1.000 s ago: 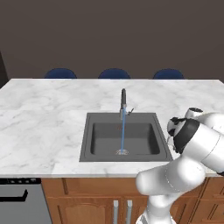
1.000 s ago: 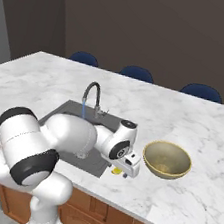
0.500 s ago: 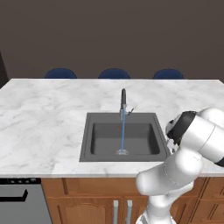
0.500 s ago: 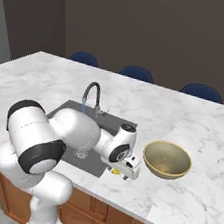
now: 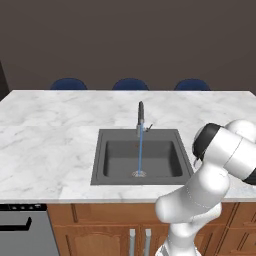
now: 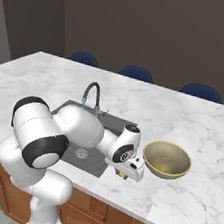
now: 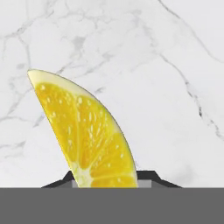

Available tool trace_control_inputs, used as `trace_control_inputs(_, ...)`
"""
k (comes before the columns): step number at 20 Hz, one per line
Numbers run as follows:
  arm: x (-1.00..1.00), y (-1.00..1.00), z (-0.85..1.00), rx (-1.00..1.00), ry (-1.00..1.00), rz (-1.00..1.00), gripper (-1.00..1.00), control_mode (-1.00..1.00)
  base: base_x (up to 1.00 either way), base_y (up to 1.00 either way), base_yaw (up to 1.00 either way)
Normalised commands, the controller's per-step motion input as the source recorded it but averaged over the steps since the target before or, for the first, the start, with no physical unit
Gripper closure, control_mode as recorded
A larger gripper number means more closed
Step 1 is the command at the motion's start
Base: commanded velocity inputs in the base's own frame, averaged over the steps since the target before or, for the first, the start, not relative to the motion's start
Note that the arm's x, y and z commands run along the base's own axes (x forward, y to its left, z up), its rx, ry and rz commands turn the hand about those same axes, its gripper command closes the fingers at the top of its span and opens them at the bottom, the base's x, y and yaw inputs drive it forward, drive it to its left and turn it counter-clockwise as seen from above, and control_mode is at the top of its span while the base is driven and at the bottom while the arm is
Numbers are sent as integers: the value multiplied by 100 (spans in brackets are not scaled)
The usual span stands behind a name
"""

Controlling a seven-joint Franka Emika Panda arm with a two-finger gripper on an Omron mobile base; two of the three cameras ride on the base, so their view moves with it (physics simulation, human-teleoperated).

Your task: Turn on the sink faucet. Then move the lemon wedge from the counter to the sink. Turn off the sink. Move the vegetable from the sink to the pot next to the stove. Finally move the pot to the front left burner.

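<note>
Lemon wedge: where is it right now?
On the counter, between the sink and the tan bowl, under the gripper. In the hand view the lemon wedge lies on marble, its lower end between the fingertips.

We see the counter (image 5: pixel 50 135) as polished white marble with grey veins, smooth and faintly glossy. Below it the cabinets (image 5: pixel 100 220) look like warm brown wood with a satin finish. The sink (image 5: pixel 112 160) reads as matt dark grey, with a shiny metal drain (image 5: pixel 139 174). The sink faucet (image 5: pixel 141 116) looks like dark brushed metal. The lemon wedge (image 7: pixel 87 135) shows wet, glistening pulp and a smooth rind. The bowl (image 6: pixel 167 159) has a dull tan glaze.
</note>
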Motion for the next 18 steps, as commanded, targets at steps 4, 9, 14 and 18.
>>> trace_control_inputs(4, 40, 24, -3, 0, 0, 5, 100, -100, 0, 0, 0)
trace_control_inputs(9, 35, 52, 2, 0, 0, 4, 100, -100, 0, 0, 0)
trace_control_inputs(14, 35, 72, 6, 0, 0, 6, 100, -100, 0, 0, 0)
trace_control_inputs(18, 44, 75, 3, 1, 0, 9, 100, -100, 0, 0, 0)
